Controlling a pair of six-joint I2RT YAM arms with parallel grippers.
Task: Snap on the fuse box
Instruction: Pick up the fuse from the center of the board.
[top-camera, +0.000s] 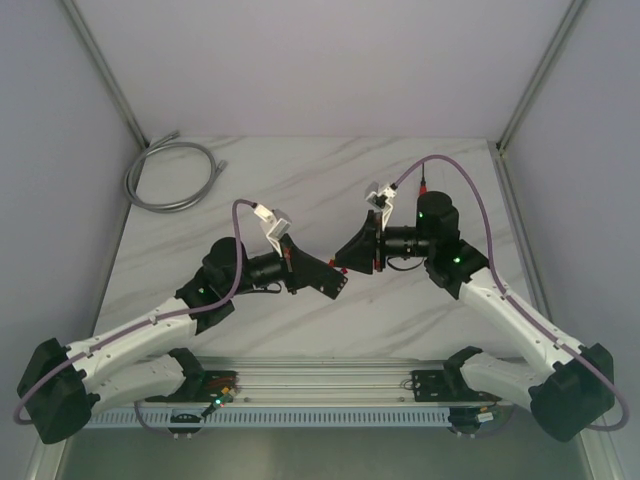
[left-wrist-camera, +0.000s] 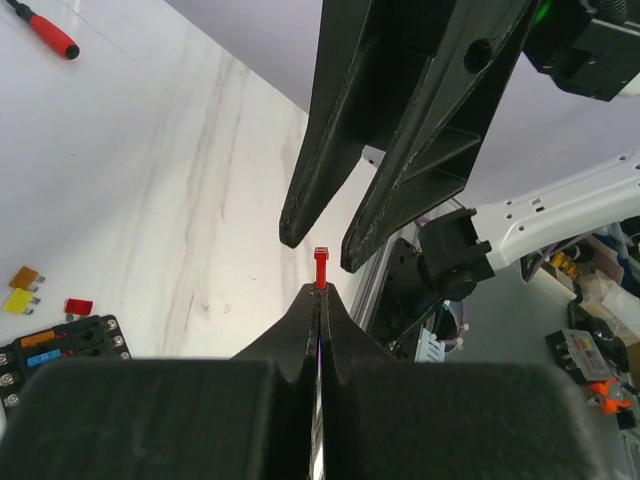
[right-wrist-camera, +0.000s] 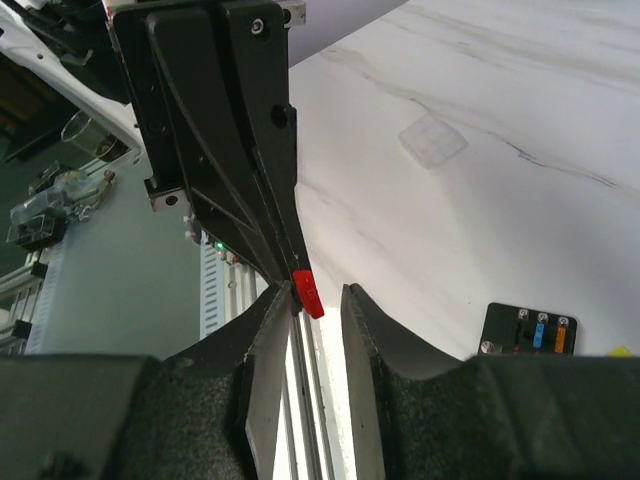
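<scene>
The black fuse box (left-wrist-camera: 62, 345) lies on the white table, low left in the left wrist view, and shows again at the lower right as the fuse box (right-wrist-camera: 527, 330) in the right wrist view. In the top view I cannot make it out. My left gripper (left-wrist-camera: 320, 292) is shut on a small red fuse (left-wrist-camera: 320, 268) that sticks out past its tips. Both grippers meet tip to tip above the table: left gripper (top-camera: 340, 284), right gripper (top-camera: 344, 262). My right gripper (right-wrist-camera: 318, 293) stands open, and the red fuse (right-wrist-camera: 307, 293) sits between its fingers, close against the left one.
A red-handled screwdriver (left-wrist-camera: 45, 30) lies at the back right. Loose orange (left-wrist-camera: 22, 277), yellow (left-wrist-camera: 20, 300) and red (left-wrist-camera: 78, 307) fuses lie beside the fuse box. A clear plastic cover (right-wrist-camera: 432, 138) rests on the table. A grey cable coil (top-camera: 172, 175) sits at the back left.
</scene>
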